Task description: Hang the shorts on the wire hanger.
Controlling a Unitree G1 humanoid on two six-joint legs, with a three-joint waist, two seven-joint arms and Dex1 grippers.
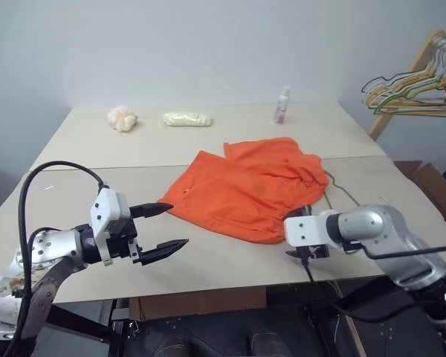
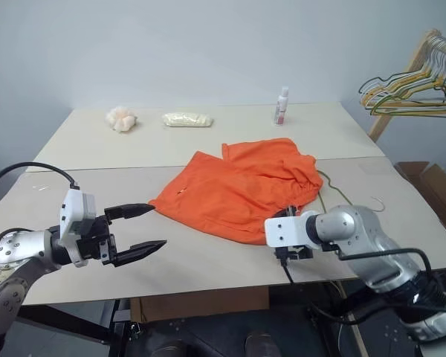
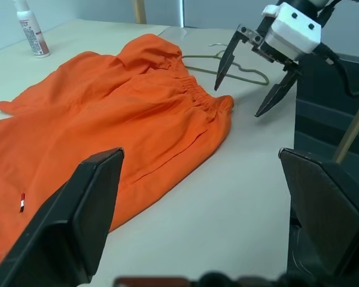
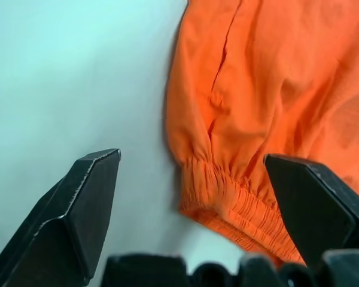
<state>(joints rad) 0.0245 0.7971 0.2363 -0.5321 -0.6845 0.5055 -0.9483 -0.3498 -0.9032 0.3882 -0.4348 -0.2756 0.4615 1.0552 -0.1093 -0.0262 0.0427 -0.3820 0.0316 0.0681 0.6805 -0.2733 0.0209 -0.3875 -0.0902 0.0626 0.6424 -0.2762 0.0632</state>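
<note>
My right pincer apart, empty, over waistband corner of orange shorts. Left pincer apart. Wire hanger just beyond, partly under shorts. Hanging not begun.

Left arm comes in from the near left, forearm raised, left claw roughly level, pointing forward and toward the right. Fingers spread wide, nothing between them. Right arm reaches in from the near right, wrist bent so the right claw tips down and toward the left. Its two black fingers are spread too, tips apart and empty, just above the bench.
</note>
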